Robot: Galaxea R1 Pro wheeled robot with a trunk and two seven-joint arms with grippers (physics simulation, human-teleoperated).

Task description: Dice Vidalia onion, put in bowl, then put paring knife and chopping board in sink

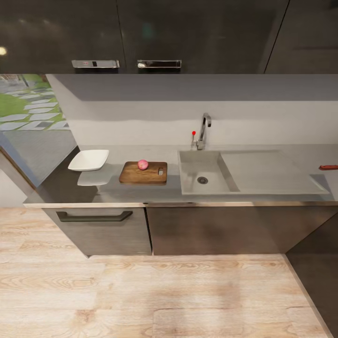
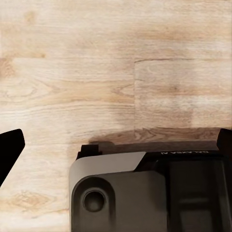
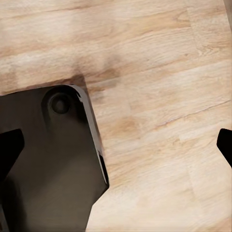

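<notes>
The pinkish Vidalia onion (image 1: 142,164) rests on the brown chopping board (image 1: 141,176), which lies flat on the grey countertop (image 1: 61,188). Left of the board sits the white squarish bowl (image 1: 88,159). Just right of the board is the sink (image 1: 191,165), its basin holding nothing but the drain. The paring knife's red handle (image 1: 328,167) pokes in at the far right of the counter; its blade is cut off by the frame. Both my left gripper (image 2: 116,145) and right gripper (image 3: 116,145) hang open over the wooden floor, fingertips wide apart, nothing between them.
A chrome tap (image 1: 204,129) with a red knob stands behind the basin, with the flat drainboard (image 1: 270,171) to its right. Dark cabinets (image 1: 98,225) run under the counter. Pale wood floor (image 1: 155,295) lies between me and the cabinets. My dark base (image 2: 145,193) shows below the grippers.
</notes>
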